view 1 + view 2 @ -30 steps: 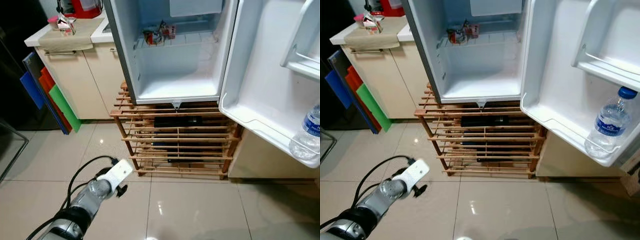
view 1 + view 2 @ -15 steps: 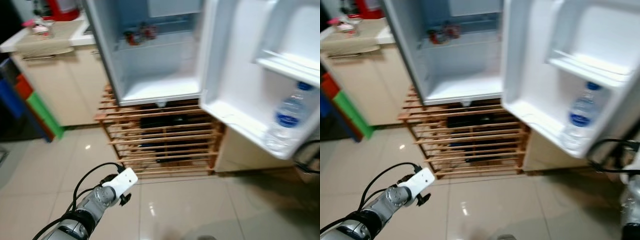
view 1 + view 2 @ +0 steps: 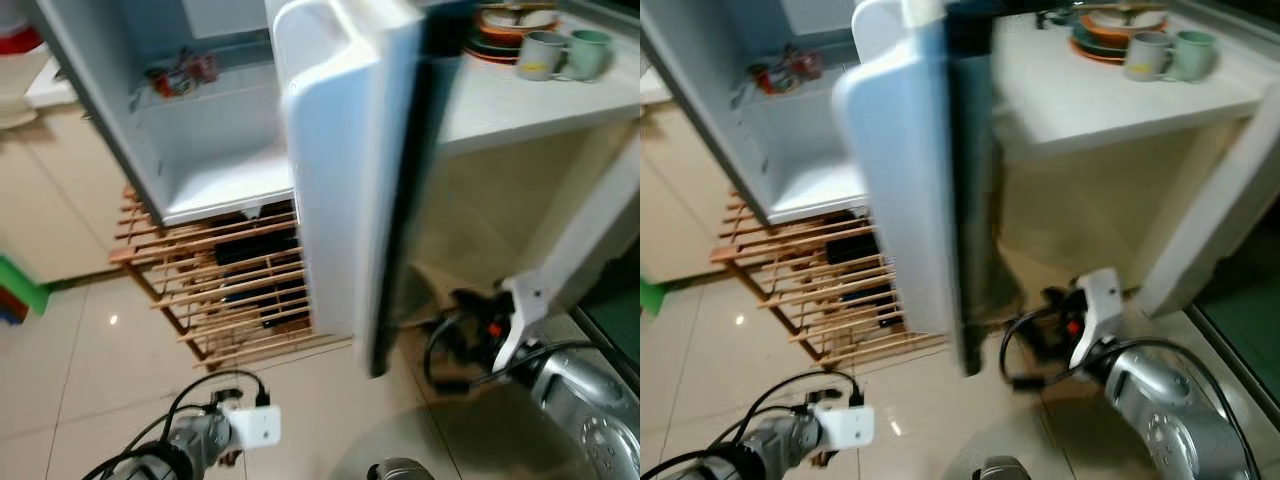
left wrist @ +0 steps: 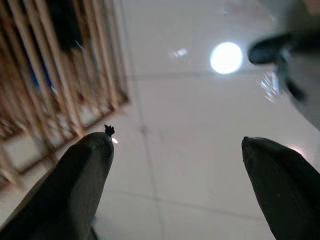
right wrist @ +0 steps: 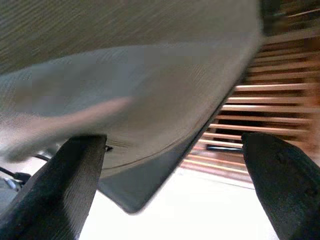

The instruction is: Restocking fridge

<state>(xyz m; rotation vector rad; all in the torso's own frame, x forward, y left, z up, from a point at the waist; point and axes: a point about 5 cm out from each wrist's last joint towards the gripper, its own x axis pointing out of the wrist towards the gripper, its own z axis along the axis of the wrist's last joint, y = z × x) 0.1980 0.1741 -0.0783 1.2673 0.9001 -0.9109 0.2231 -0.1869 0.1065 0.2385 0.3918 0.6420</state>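
Fridge (image 3: 200,150) stands open in front of me, body raised on a slatted wooden rack (image 3: 215,290) on the tiled floor (image 3: 90,370). Fridge door (image 3: 345,170) is seen edge-on, swung out between me and the white counter (image 3: 520,105) to its right. Inside, a few small packets (image 3: 180,72) sit at the back of the upper shelf; the lower compartment looks bare, so my read is stocking has barely started. Nothing to load is in either hand, and I can't spot any stock from here. My left gripper (image 4: 177,165) hangs low over the floor near the rack's front corner, fingers (image 4: 82,172) spread apart, empty. My right gripper (image 5: 172,170) is also spread apart, empty, with the bottom corner of the door just beyond its fingers (image 5: 285,172) and the rack behind it. Can't tell if it's touching the door. Plates (image 3: 505,22) and two mugs (image 3: 560,52) sit near the counter's far edge. Heavy blur in the views, so details are soft.
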